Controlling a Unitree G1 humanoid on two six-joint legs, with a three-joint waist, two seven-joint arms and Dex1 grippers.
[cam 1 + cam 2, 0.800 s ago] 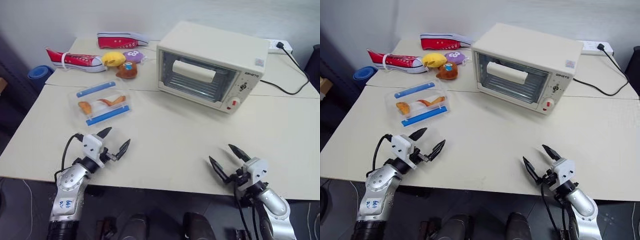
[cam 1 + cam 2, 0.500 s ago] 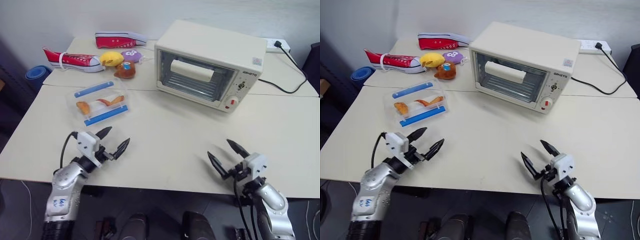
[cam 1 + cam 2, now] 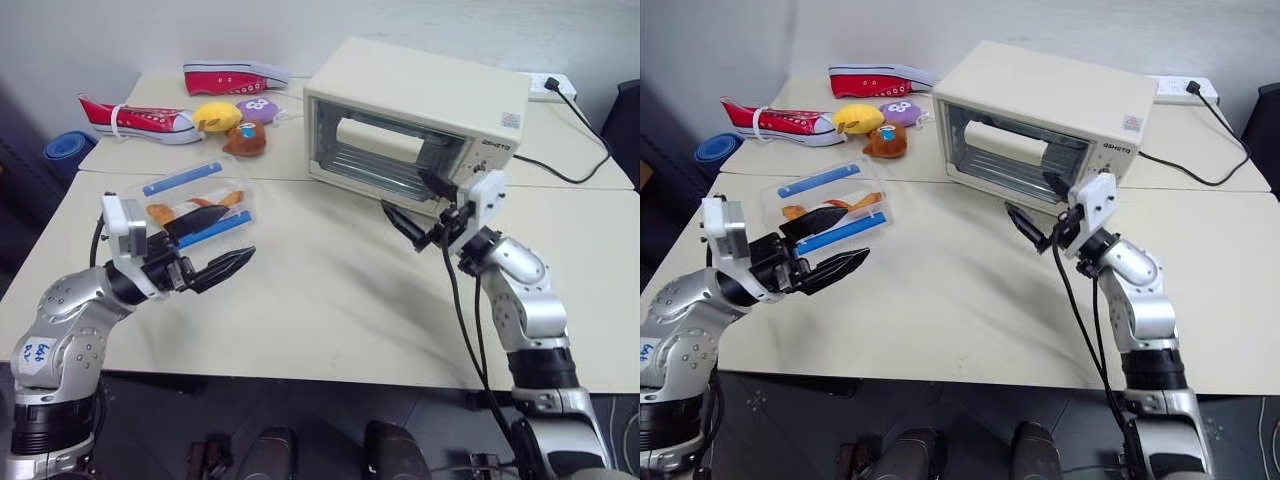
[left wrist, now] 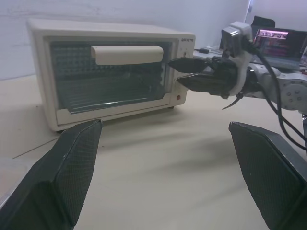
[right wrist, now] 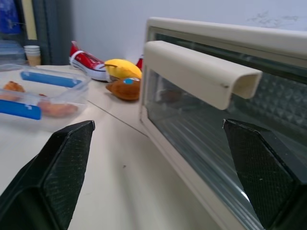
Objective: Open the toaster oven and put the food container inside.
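Toaster oven (image 3: 415,125) stands at the back of the table (image 3: 330,290), door shut, its wide handle (image 3: 379,141) running crosswise along the top of the glass. Right gripper (image 3: 417,209), jaws spread and empty, hangs just in front of the oven door below the handle, clearly the nearer arm. Food container (image 3: 195,200) lies well left of the oven, with the left gripper (image 3: 205,246), spread and empty, just in front of it.

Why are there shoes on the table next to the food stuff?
That is the odd bit: two red sneakers lie on the table behind the food container, beside some plush toys. The toaster oven sits at an angle, door shut. Nothing looks spilled or broken.
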